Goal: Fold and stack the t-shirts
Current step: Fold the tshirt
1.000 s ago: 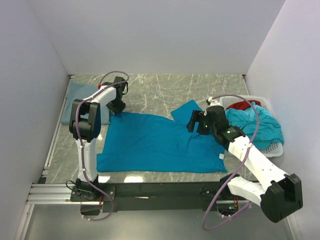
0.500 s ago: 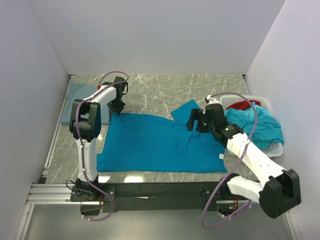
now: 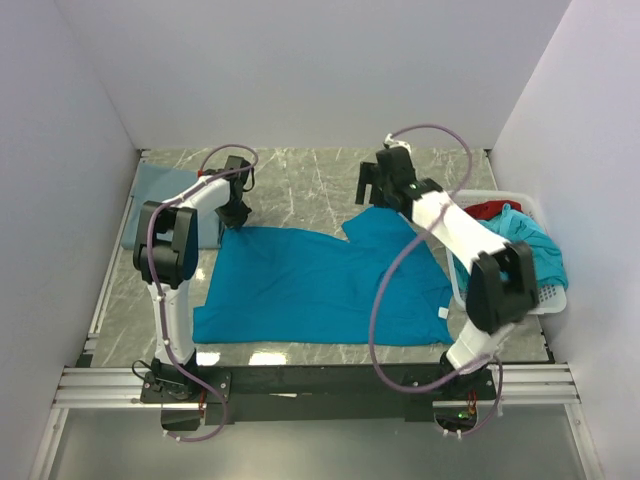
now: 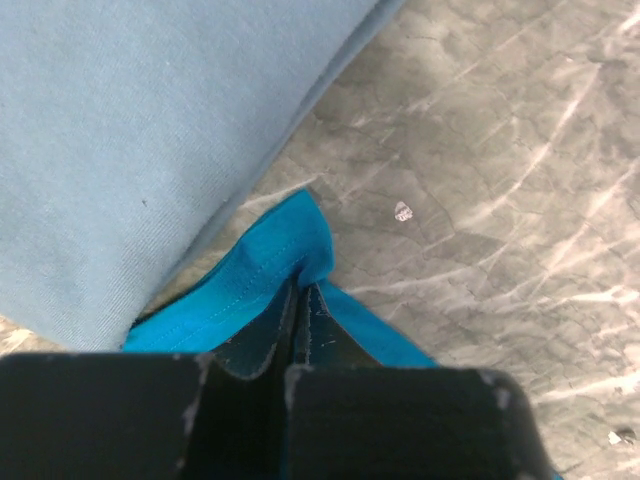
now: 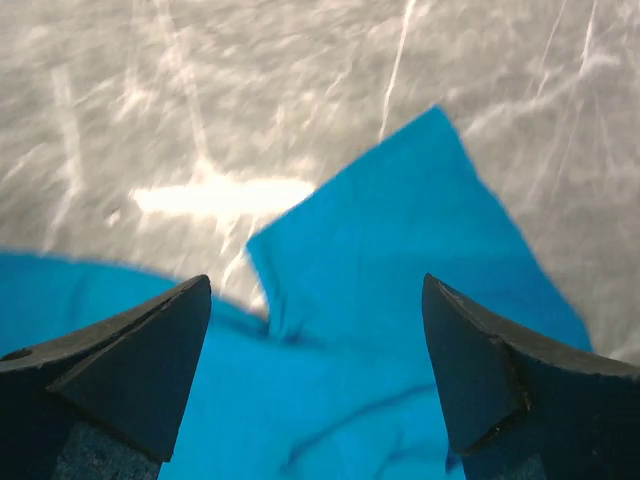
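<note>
where your left arm stretches to the upper left, left gripper (image 4: 300, 310) clamped on teal t-shirt (image 3: 300, 285) corner, touching grey-blue t-shirt (image 3: 158, 190); right gripper (image 5: 315, 340), fingers apart, above its upper-centre sleeve; basket (image 3: 548, 297) right.

left claw (image 4: 298, 292) closed on teal t-shirt (image 3: 310, 285) corner, right claw (image 5: 315, 287) swung outward
</note>
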You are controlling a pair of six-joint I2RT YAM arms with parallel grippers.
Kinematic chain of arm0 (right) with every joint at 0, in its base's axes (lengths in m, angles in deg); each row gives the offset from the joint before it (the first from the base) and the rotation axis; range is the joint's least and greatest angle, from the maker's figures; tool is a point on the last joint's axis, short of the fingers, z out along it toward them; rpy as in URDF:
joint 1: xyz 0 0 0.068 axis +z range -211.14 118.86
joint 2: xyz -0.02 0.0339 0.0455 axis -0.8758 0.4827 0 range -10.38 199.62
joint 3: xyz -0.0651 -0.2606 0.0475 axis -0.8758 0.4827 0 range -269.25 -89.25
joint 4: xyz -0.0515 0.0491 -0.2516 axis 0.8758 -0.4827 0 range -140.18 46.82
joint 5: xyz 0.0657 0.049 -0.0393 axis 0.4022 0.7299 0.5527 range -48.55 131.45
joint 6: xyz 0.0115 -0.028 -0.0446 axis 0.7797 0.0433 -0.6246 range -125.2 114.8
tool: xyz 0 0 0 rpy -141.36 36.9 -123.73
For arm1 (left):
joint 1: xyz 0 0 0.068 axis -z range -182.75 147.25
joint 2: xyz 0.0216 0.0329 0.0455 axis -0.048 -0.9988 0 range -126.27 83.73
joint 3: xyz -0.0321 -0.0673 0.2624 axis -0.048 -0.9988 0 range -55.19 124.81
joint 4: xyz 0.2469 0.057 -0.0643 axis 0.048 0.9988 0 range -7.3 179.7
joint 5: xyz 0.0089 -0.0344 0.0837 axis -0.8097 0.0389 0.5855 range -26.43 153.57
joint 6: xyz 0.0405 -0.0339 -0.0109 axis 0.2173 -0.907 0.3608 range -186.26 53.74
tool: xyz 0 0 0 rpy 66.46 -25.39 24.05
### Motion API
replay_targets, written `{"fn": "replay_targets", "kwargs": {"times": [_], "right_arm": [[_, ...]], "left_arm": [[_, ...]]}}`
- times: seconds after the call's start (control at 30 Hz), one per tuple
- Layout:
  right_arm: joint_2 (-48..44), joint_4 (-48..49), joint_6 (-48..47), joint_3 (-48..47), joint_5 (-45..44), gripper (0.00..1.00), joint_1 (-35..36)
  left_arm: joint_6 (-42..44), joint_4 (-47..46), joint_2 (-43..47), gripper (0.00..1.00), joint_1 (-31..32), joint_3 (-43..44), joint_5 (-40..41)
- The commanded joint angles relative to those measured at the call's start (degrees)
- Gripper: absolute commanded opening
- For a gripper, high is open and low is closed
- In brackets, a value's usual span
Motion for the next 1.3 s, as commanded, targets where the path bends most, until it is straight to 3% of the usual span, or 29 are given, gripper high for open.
{"fn": "replay_targets", "kwargs": {"times": [0.0,0.37,0.53,0.73,0.93,1.13,1.17,1.27], "right_arm": [[7.9,-3.9,-2.2,-10.7,-3.2,0.92,-1.3],[34.8,-15.5,-2.5,-37.7,-3.9,0.91,-4.6],[40.6,-21.2,-1.7,-43.8,-5.2,0.91,-5.0],[42.4,-24.3,0.1,-43.6,-5.2,0.84,-5.1],[41.1,-25.2,0.4,-40.8,-7.1,0.74,-5.1],[40.6,-25.2,0.4,-40.1,-8.5,0.46,-5.1],[40.6,-25.3,0.4,-40.1,-8.2,0.36,-5.1],[40.4,-24.8,1.1,-39.8,-7.8,0.27,-5.1]], "left_arm": [[0.7,-3.3,1.8,0.01,0.8,-3.4,-3.4],[1.6,-5.0,2.7,0.01,1.0,-4.1,-3.9],[1.9,-4.3,2.7,0.01,1.1,-3.8,-3.1],[1.9,-3.5,3.4,0.01,1.1,-3.2,-1.6],[1.9,-4.0,4.2,0.01,1.2,-2.8,-2.1],[1.6,-3.5,5.2,0.01,1.1,-3.1,-1.3],[1.7,-3.5,5.2,0.01,1.1,-3.2,-1.2],[1.9,-3.8,5.6,0.01,1.1,-3.5,-0.7]]}}
